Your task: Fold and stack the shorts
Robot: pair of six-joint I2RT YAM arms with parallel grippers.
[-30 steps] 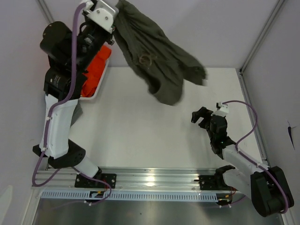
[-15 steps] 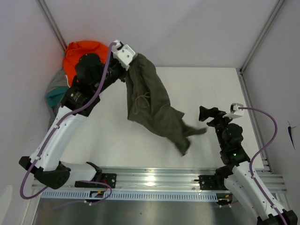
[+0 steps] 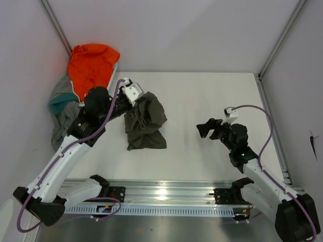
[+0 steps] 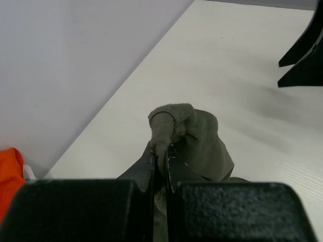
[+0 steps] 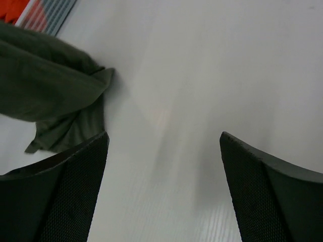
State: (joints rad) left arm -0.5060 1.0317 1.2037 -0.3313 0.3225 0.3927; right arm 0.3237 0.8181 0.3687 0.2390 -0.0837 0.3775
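left gripper: clamped on olive shorts
olive shorts: crumpled on worktop
right gripper: jaws wide apart, clear of olive shorts

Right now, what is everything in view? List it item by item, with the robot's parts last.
olive green shorts: one, olive green, crumpled on the table left of centre
orange garment: one, orange, top of the pile in the far left corner
teal garment: one, teal, in that pile
grey garment: one, grey, in that pile
table: one, white
left gripper: one, black, shut on the shorts
right gripper: one, black, open over the table
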